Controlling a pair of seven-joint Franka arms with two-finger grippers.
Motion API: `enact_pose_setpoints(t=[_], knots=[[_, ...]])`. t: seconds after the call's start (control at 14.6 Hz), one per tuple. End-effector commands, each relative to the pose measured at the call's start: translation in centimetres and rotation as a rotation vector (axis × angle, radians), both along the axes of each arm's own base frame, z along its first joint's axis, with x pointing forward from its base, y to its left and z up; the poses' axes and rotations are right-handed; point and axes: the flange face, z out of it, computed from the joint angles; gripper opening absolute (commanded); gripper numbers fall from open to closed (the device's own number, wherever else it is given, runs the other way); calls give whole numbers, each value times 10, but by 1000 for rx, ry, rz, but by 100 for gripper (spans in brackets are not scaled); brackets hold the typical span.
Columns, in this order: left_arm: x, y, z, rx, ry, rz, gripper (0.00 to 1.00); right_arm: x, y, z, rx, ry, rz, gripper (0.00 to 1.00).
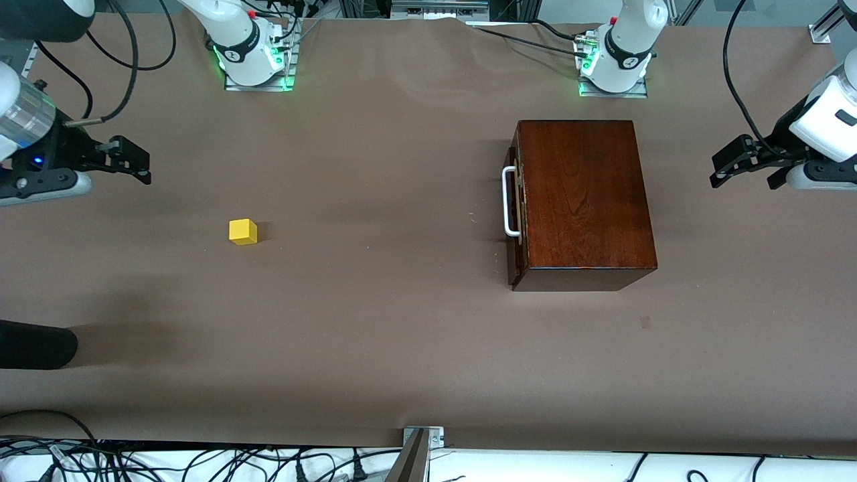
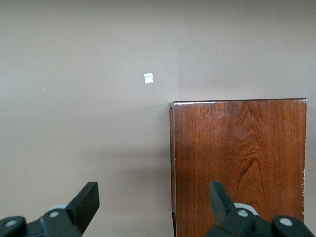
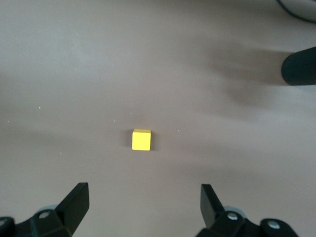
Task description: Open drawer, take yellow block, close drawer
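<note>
The dark reddish-brown wooden box (image 1: 582,201) sits toward the left arm's end of the table. Its drawer is shut, and the white bar handle (image 1: 510,201) faces the right arm's end. The yellow block (image 1: 242,231) lies on the bare table toward the right arm's end, outside the box. My left gripper (image 1: 736,171) is open and empty, raised beside the box's back end; its wrist view shows the box top (image 2: 237,163) under the open gripper (image 2: 153,192). My right gripper (image 1: 144,167) is open and empty, raised above the table; its wrist view shows the block (image 3: 141,139) ahead of the gripper (image 3: 144,191).
A black rounded object (image 1: 37,345) pokes in over the table at the right arm's end, nearer the front camera than the block; it also shows in the right wrist view (image 3: 298,66). A small pale square mark (image 2: 148,78) lies on the table near the box.
</note>
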Motion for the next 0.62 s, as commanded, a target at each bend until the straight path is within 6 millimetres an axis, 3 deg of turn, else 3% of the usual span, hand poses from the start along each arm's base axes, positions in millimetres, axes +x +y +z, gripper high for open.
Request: enact_pose_setpoints(t=[0.0, 0.27, 0.55], knots=[[7, -5, -4, -15, -6, -8, 100, 0, 0, 10, 14, -4, 17, 100], [1, -8, -1, -15, 33, -11, 100, -1, -1, 12, 10, -9, 19, 100], [-2, -11, 1, -12, 70, -20, 100, -5, 3, 28, 16, -24, 26, 100]])
